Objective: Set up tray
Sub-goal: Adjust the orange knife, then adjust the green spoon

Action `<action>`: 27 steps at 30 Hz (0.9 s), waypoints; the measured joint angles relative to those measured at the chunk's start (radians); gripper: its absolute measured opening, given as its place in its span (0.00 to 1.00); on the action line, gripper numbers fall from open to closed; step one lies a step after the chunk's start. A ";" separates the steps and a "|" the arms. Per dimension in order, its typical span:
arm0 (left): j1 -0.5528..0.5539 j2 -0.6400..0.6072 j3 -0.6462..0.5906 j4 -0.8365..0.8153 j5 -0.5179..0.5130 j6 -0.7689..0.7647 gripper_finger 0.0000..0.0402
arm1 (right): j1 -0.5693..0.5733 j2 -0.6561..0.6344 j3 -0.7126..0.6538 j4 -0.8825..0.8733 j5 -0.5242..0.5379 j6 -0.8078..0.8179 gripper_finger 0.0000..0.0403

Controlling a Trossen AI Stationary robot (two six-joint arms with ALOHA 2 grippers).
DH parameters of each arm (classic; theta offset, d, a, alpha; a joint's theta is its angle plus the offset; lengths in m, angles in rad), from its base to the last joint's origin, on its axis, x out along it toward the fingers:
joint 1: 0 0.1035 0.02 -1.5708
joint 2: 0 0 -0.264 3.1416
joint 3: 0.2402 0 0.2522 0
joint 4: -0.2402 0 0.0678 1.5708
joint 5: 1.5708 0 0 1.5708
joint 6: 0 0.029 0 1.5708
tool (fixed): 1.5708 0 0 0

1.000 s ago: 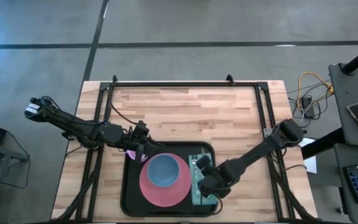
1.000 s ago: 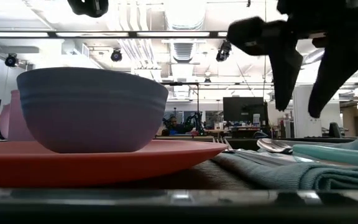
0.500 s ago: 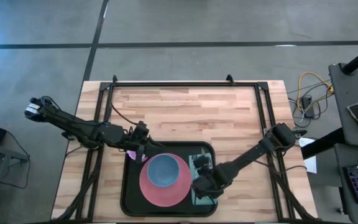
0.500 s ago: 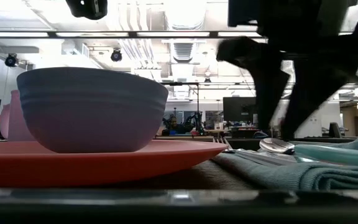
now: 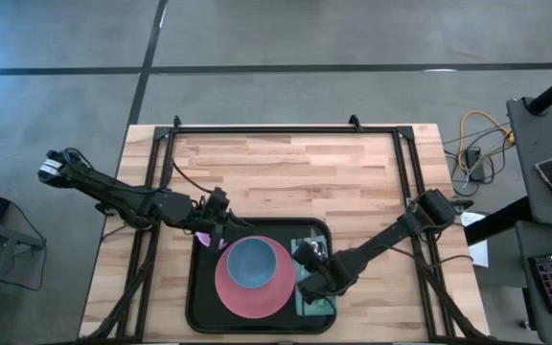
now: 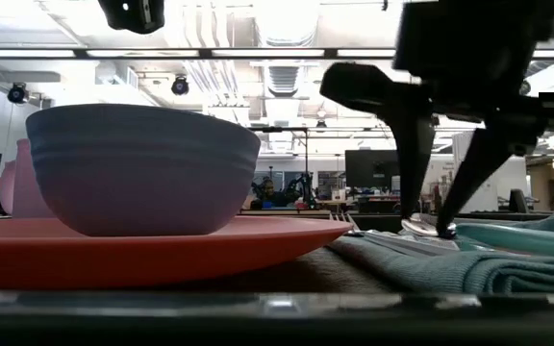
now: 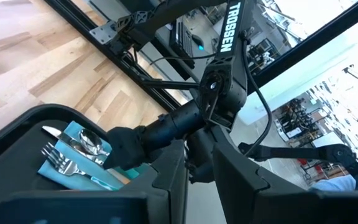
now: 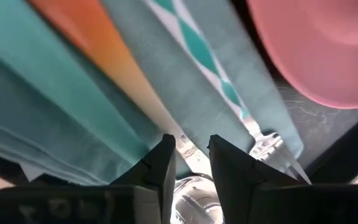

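The black tray (image 5: 192, 287) lies at the table's near edge. On it sits a pink plate (image 5: 242, 299) with a blue bowl (image 5: 252, 261) on top. A pink cup (image 5: 204, 240) stands at the tray's far left corner. A teal napkin (image 5: 319, 302) on the tray's right side carries a spoon (image 6: 426, 226), a fork (image 8: 263, 146) and a knife. My right gripper (image 5: 305, 257) is down on the napkin's far end, closing on the knife. My left gripper (image 5: 223, 225) hovers part open above the cup, touching nothing. My right gripper closes around the knife where its handle meets the blade (image 8: 188, 155), one fingertip (image 6: 415, 216) on each side. The fingers come from above, pointing down, and lie across the knife. The spoon still lies flat on the napkin (image 6: 431, 264).
The fork lies close beside the knife on the plate's side, and the plate's rim (image 6: 287, 235) is just left of the napkin. Black frame rails (image 5: 161, 172) run along the table's left, right and far sides. Bare wood (image 5: 286, 177) stretches beyond the tray.
My right gripper has moved down and toward the plate, from above the napkin's right part onto its far end. Its fingertips have drawn closer together around the knife. Tray, plate, bowl and cup have stayed put.
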 joint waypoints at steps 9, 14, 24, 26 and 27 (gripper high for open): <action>0.000 0.000 0.000 -0.017 0.000 0.000 0.17 | -0.006 0.000 -0.018 0.041 -0.038 -0.077 0.21; 0.000 0.000 0.000 -0.018 0.000 0.000 0.17 | -0.014 0.000 -0.019 0.098 -0.036 -0.125 0.20; 0.000 0.000 -0.001 -0.019 0.000 0.000 0.17 | -0.024 0.000 -0.017 0.004 -0.018 -0.019 0.21; 0.000 0.000 -0.001 -0.019 0.000 0.000 0.17 | -0.020 -0.004 -0.014 -0.032 -0.017 0.041 0.21; 0.000 0.000 -0.001 -0.019 0.000 0.000 0.17 | -0.017 -0.008 -0.013 -0.043 -0.016 0.068 0.21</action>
